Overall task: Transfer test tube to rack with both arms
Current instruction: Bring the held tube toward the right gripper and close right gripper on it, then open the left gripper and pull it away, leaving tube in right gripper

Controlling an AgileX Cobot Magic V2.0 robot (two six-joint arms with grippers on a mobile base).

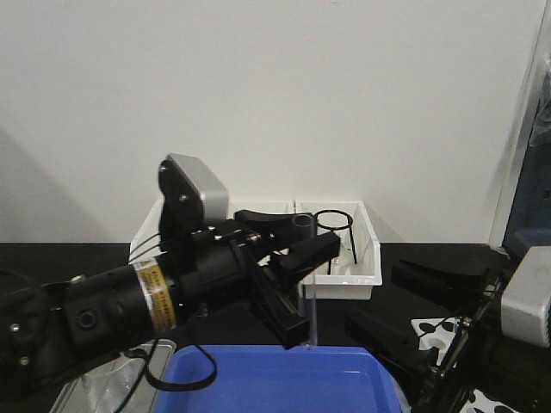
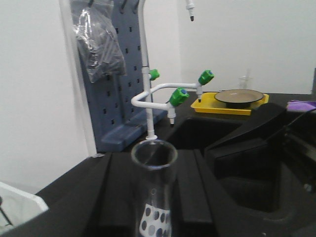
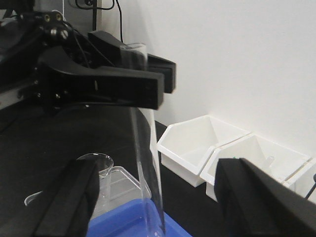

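The test tube (image 1: pixel 307 297) hangs upright over the blue bin, with my left gripper (image 1: pixel 306 234) shut on its upper part. From the left wrist I look down on its open rim (image 2: pixel 153 153) between the black jaws. In the right wrist view the test tube (image 3: pixel 148 163) runs down between the wide-apart fingers (image 3: pixel 69 202) of my right gripper (image 3: pixel 160 168), touching neither. The left gripper (image 3: pixel 158 81) clamps it above. My right gripper (image 1: pixel 374 297) sits low right, open. Part of the white dotted rack (image 1: pixel 430 331) shows behind it, and the rack (image 2: pixel 155 219) also shows through the glass.
A blue bin (image 1: pixel 284 379) lies below the tube. White storage bins (image 1: pixel 344 280) stand at the back, one holding a black wire ring (image 1: pixel 334 219). A clear tray with a glass beaker (image 3: pixel 101 165) is at left. A faucet (image 2: pixel 168 98) and yellow tray (image 2: pixel 207 104) lie beyond.
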